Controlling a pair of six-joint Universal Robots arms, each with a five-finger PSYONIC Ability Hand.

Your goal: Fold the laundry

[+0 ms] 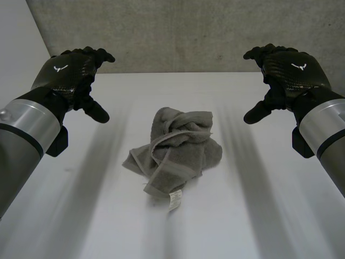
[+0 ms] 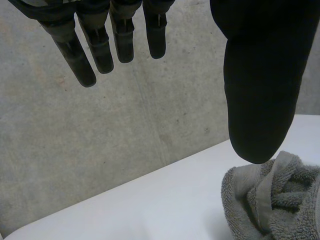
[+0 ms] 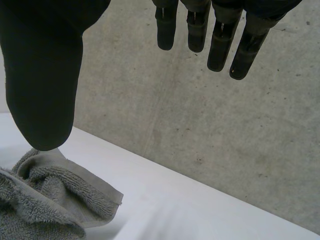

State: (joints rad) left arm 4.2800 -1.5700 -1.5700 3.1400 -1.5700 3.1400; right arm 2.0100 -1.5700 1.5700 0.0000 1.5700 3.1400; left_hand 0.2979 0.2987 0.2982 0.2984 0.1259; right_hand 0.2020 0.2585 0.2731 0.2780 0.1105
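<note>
Hands (image 1: 70,73) (image 1: 288,73) open, crumpled towel (image 1: 175,154) between

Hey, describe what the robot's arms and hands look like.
Both the left hand and right hand are black, with a woven carbon-like pattern on the back and a small white winged mark. The left arm and right arm are smooth grey cylinders with a dark band at the wrist.

Head view from above — wrist views low, toward wall (image 2: 125,140); towel (image 1: 175,148) common.

Left hand (image 1: 67,75), right hand (image 1: 291,73) raised, fingers relaxed, holding nothing.
</note>
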